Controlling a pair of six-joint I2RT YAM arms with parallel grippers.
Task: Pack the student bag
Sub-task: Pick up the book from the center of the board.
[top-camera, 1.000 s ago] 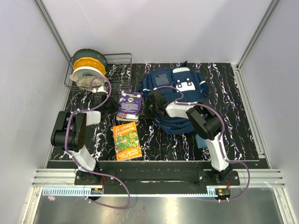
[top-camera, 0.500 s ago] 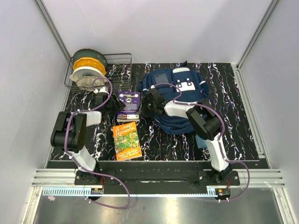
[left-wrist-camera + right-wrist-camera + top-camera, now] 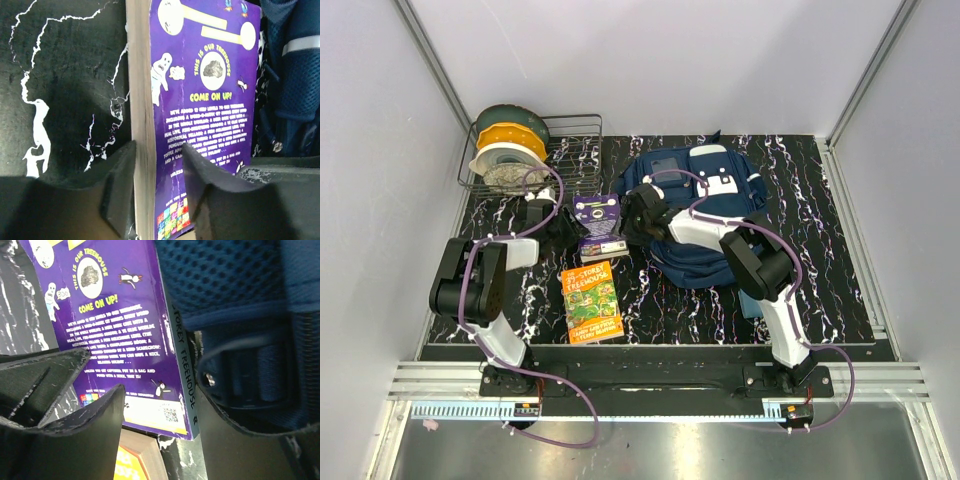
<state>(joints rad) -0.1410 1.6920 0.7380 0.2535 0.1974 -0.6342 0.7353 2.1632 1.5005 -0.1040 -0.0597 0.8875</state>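
Observation:
The student bag [image 3: 705, 215], navy with white patches, lies at the centre right of the table. A purple book [image 3: 597, 222] rests tilted just left of it, back cover [image 3: 205, 100] up. My left gripper [image 3: 563, 228] is at the book's left side, open, its jaws astride the pale page edge [image 3: 141, 125]. My right gripper [image 3: 630, 222] is at the book's right side, open wide around the spine corner [image 3: 182, 385], with gaps on both sides. The bag's blue mesh and strap [image 3: 240, 315] lie against the right finger [image 3: 240, 445]. An orange book [image 3: 592, 300] lies flat in front.
A wire basket [image 3: 575, 125] with dishes stands at the back left. White walls close in the table. The orange book's corner [image 3: 130, 460] sits just below the purple one.
Both grippers have opened. The purple book has stayed in about the same place and looks about the same size from above. The right gripper has moved a little to the left and farther back.

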